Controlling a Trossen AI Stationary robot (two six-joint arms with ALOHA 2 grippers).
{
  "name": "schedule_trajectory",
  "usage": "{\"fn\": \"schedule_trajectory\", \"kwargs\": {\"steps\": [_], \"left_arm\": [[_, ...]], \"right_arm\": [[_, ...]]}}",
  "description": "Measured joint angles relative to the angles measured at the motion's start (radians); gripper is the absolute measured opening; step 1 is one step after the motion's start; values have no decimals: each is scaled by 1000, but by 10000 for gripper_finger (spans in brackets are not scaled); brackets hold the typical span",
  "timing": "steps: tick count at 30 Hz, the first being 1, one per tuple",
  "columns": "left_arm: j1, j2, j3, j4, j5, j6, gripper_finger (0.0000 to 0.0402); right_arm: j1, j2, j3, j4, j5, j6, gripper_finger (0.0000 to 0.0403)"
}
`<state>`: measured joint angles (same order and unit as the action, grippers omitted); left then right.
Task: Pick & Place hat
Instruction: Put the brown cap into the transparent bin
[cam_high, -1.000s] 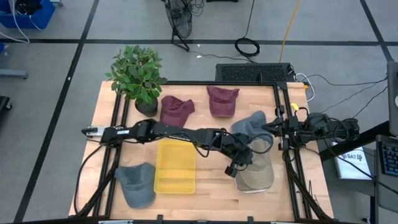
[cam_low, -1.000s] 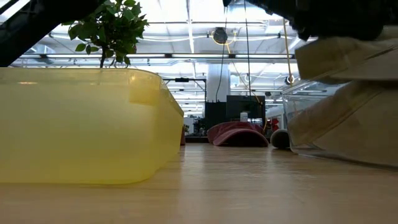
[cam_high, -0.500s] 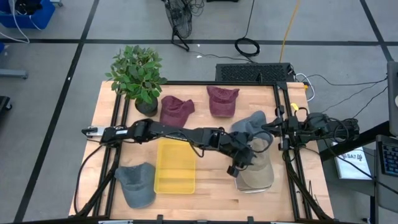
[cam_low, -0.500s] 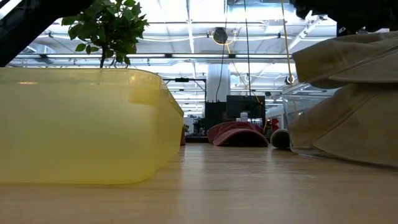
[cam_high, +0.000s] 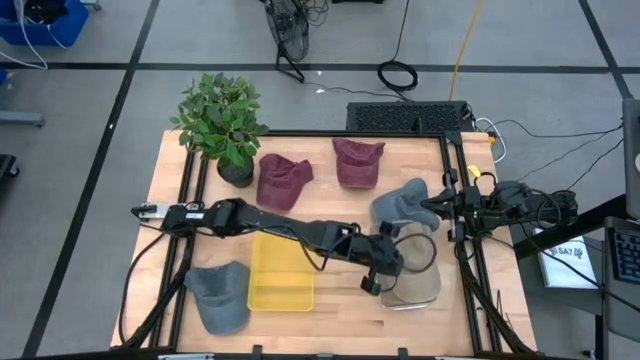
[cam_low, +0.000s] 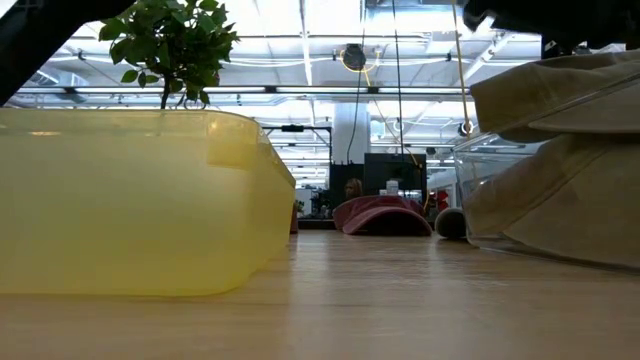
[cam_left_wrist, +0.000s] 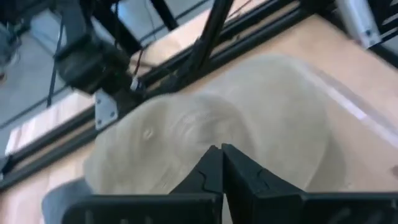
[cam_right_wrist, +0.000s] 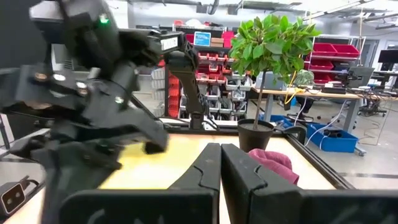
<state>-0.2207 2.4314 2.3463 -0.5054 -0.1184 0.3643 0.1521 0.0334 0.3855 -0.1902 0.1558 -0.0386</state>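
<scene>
Beige fabric fills the clear plastic bin (cam_high: 412, 292) at about four o'clock on the wooden table (cam_high: 165, 190): this is the tan cloth hat (cam_high: 415, 280), lying inside the bin with its crown bulging above the rim, as the low view shows at its right edge (cam_low: 560, 90). The left gripper (cam_high: 372, 283) reaches across from the nine o'clock side and sits just at the bin's near edge, beside the tan hat; its two dark fingers (cam_left_wrist: 214, 171) are pressed together with nothing between them, the hat (cam_left_wrist: 211, 130) lying just ahead of their tips.

The right gripper (cam_high: 432, 209) waits at three o'clock near the table's edge, jaws likewise closed tight and empty, as its own wrist view shows (cam_right_wrist: 219, 163).

At six o'clock of centre stands a translucent yellow plastic tub (cam_high: 281, 268), touching the grey cap beside it. A grey cloth cap (cam_high: 218, 296) lies at seven o'clock, well apart from the bin. Another grey hat (cam_high: 400, 202) rests just beyond the clear bin at three o'clock. Two maroon cloth hats lie toward twelve o'clock, one (cam_high: 282, 178) beside a leafy green potted plant (cam_high: 222, 120), the other (cam_high: 357, 160) farther right.
</scene>
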Motion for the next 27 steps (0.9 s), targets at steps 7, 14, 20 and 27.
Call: {"fn": "schedule_trajectory", "kwargs": {"steps": [7,14,20,27], "left_arm": [[45,38,-15,-47,112,-97,4],[76,70,-12,-64,205,-89,3],[87,79,-16,-56,176,-43,14],[31,-35,-14,7,165,56,32]], "right_arm": [[0,0,0,2,0,-1,0],[0,0,-12,9,0,0,0],[0,2,-51,28,0,-8,0],[0,3,-54,44,0,-15,0]]}}
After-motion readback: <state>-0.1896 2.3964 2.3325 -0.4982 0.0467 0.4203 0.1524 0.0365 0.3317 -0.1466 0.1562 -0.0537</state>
